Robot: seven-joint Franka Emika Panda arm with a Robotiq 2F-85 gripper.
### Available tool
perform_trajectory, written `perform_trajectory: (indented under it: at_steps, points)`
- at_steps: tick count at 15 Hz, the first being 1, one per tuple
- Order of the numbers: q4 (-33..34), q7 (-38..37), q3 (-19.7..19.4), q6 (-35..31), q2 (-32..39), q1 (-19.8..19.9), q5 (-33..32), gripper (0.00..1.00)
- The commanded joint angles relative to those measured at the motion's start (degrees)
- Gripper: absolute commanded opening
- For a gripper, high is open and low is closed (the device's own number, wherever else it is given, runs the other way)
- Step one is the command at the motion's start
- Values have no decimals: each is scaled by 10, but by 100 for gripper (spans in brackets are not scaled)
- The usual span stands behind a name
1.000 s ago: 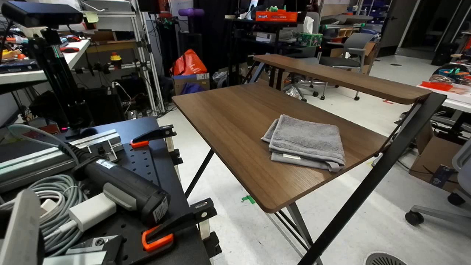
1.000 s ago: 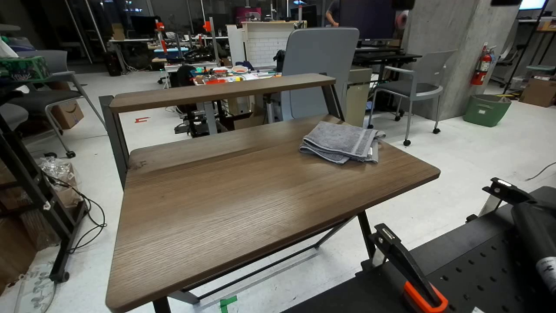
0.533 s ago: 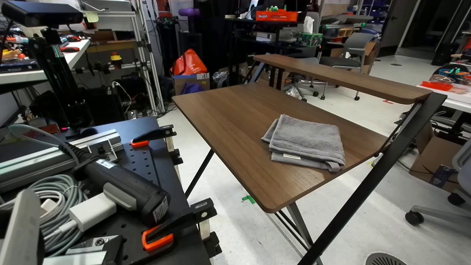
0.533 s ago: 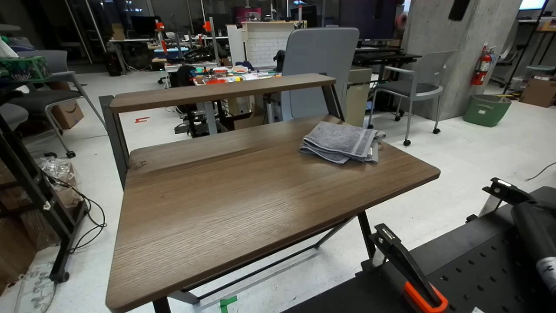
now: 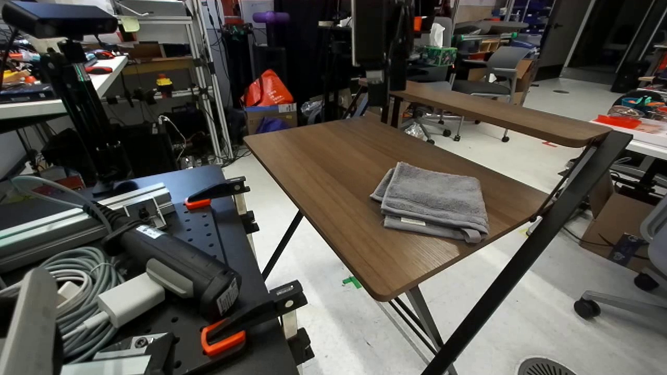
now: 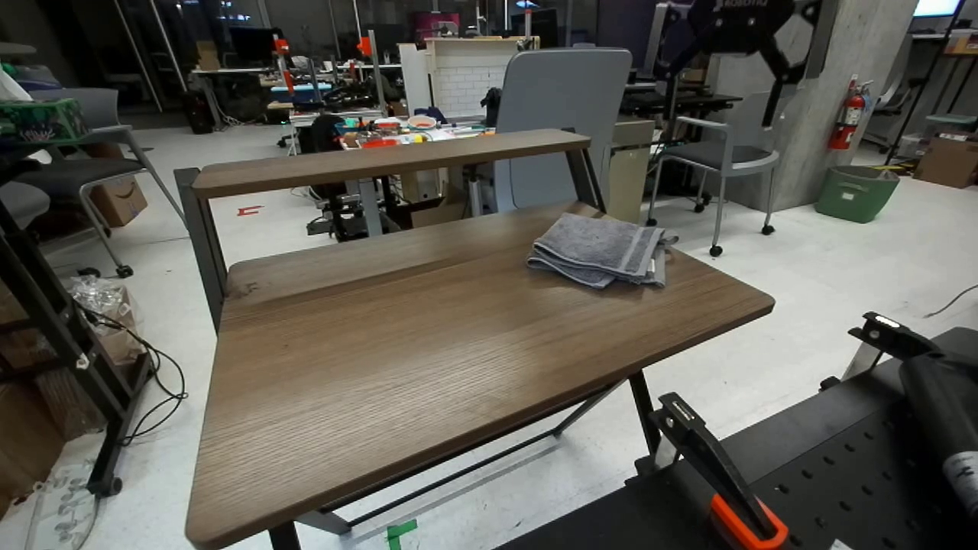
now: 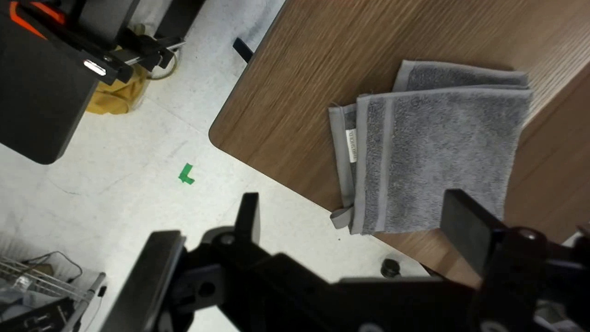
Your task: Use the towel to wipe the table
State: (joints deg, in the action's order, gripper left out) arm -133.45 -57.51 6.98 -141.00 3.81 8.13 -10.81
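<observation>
The grey folded towel point(image 5: 435, 200) lies on the dark brown table point(image 5: 323, 156) near one end, with a white label and a small loop showing at one edge. It also shows in the other exterior picture point(image 6: 600, 248) on the bare wood-grain table point(image 6: 397, 344). In the wrist view the towel point(image 7: 442, 147) lies near the corner of the table point(image 7: 286, 92). My gripper point(image 7: 350, 198) is open and empty, its fingers wide apart. In both exterior views the gripper point(image 6: 720, 114) hangs well above the tabletop point(image 5: 379, 96), not touching the towel.
A raised brown shelf point(image 5: 490, 112) runs along one long side of the table on black angled legs point(image 5: 526, 250). A black workbench point(image 6: 833, 458) with orange-handled clamps point(image 5: 224, 341), cables and a black tool stands beside the table. Chairs point(image 6: 722, 153) stand beyond it.
My gripper has come down into both exterior views from above, open. Only its fingertips showed at the top of an exterior view before. The towel and table have not moved.
</observation>
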Motion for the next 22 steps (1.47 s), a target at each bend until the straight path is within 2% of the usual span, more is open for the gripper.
perform_trajectory:
  at_steps: [1, 7, 11, 15, 22]
  points:
    - [78, -63, -53, -11, 104, -45, -19, 100]
    - [177, -94, -119, -35, 243, -95, 11, 100]
    - [236, -92, -139, -36, 311, -103, 45, 100]
    - [274, -73, -130, -38, 349, -97, 96, 100]
    - [330, -74, -125, -41, 406, -105, 138, 100]
